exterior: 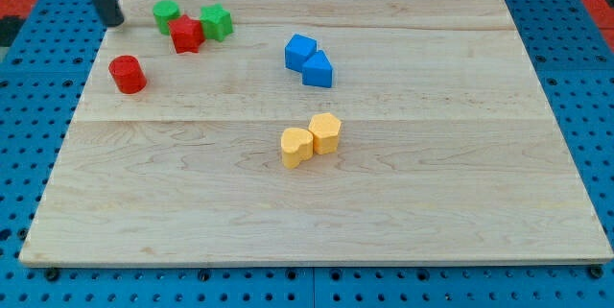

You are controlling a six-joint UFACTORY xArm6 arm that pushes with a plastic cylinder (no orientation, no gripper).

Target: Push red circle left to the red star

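Observation:
The red circle (pixel 127 74) lies near the board's left edge. The red star (pixel 186 35) lies up and to the right of it, wedged between a green circle (pixel 166 13) and a green star-like block (pixel 217 22). My tip (pixel 114 20) is at the view's top left, above the red circle and left of the green circle, touching no block.
Two blue blocks (pixel 308 60) touch each other in the upper middle of the board. Two yellow blocks (pixel 311 139) touch each other mid-board. The wooden board (pixel 384 212) lies on a blue pegboard.

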